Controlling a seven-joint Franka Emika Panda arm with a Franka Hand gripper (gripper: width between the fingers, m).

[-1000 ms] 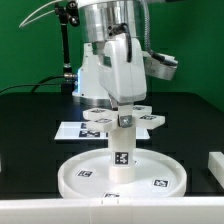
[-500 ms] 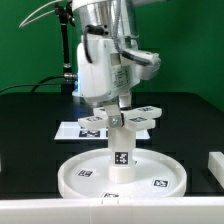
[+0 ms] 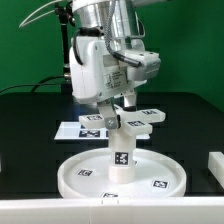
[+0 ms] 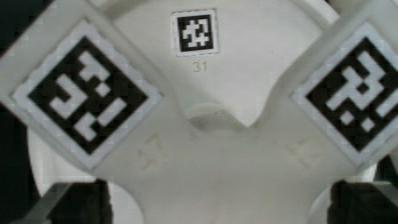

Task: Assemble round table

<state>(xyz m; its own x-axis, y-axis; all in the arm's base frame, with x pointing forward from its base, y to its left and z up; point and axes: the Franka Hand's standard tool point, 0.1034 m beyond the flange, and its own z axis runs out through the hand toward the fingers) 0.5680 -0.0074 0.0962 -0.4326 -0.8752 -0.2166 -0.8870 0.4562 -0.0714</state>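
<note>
The large rimmed round disc (image 3: pixel 122 178) lies flat on the black table at the front. The short thick cylinder leg (image 3: pixel 121 152) stands upright at its centre, tag facing the camera. The cross-shaped foot (image 3: pixel 128 117) sits on top of the leg, its tagged arms reaching toward the exterior view's left and right. My gripper (image 3: pixel 113 108) comes down from above and is shut on the cross-shaped foot. In the wrist view the foot (image 4: pixel 210 120) fills the picture, with a dark finger pad (image 4: pixel 71 200) on each side of it.
The marker board (image 3: pixel 80 130) lies flat behind the disc. A plain white block (image 3: pixel 216 165) sits at the exterior view's right edge. A black post with cables stands at the back left.
The gripper and wrist have turned about the vertical axis over the leg, and the cross-shaped foot has turned with them on top of the leg. Disc and leg have stayed put.
</note>
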